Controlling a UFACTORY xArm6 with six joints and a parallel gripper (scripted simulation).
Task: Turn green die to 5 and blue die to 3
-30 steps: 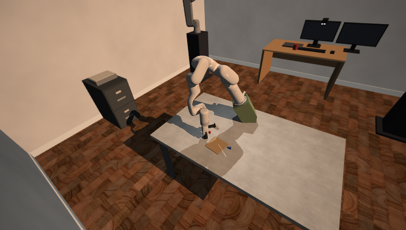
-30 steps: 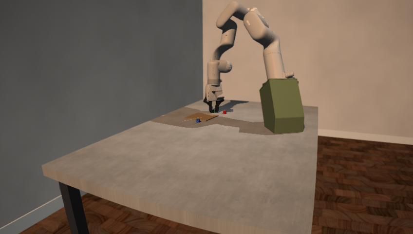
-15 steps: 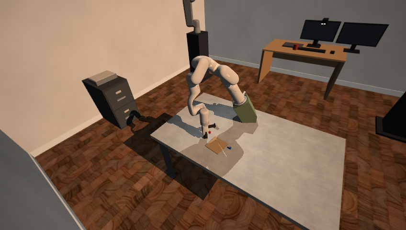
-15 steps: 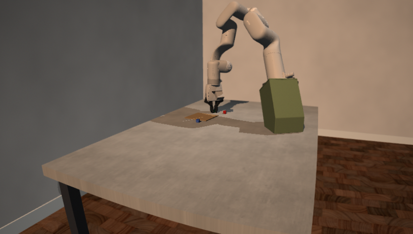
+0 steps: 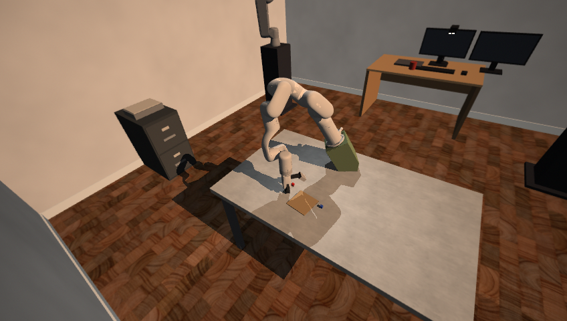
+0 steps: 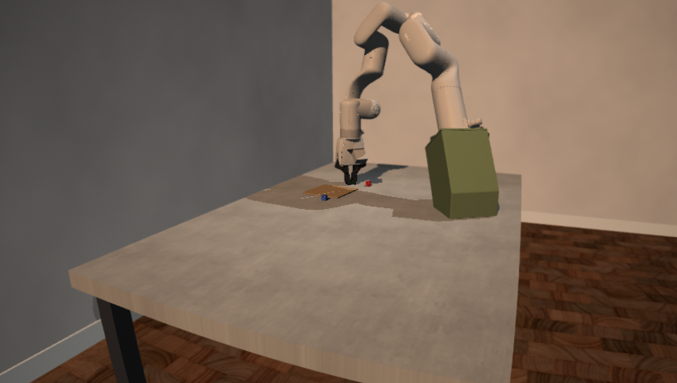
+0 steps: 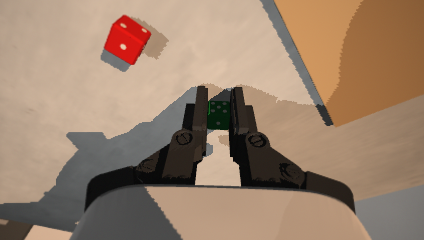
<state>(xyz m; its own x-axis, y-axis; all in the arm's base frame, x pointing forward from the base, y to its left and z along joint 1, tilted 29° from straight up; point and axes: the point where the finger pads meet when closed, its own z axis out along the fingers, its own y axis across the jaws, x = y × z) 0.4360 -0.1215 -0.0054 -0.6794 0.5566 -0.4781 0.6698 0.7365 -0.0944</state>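
Tool (image 5: 287,190) (image 6: 350,182) (image 7: 218,102) pinches the green die

The tool is almost shut, with just a small gap between its two dark fingers. The green die (image 6: 351,181) (image 7: 219,116) sits in that gap, and the fingers hug it from both sides. The close-up shows one green face with five dots and another with one dot. The green die is near the orange-brown mat (image 5: 302,203) (image 6: 329,191) (image 7: 310,45), not on it.

The red die (image 5: 292,184) (image 6: 368,183) (image 7: 127,40) is on the gray surface (image 5: 402,234) (image 6: 308,261) (image 7: 45,90), off the mat and apart from the tool. It shows one dot on one side and two on another.

The blue die (image 5: 321,206) (image 6: 323,198) is on the surface too, just beside the mat. Its dots are too small to count.

The white arm (image 5: 319,105) (image 6: 422,45) bends over and points the tool down.

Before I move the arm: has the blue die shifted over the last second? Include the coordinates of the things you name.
No. The blue die (image 5: 321,206) (image 6: 323,198) is at the same spot by the mat's (image 5: 296,203) (image 6: 325,190) (image 7: 310,40) corner.
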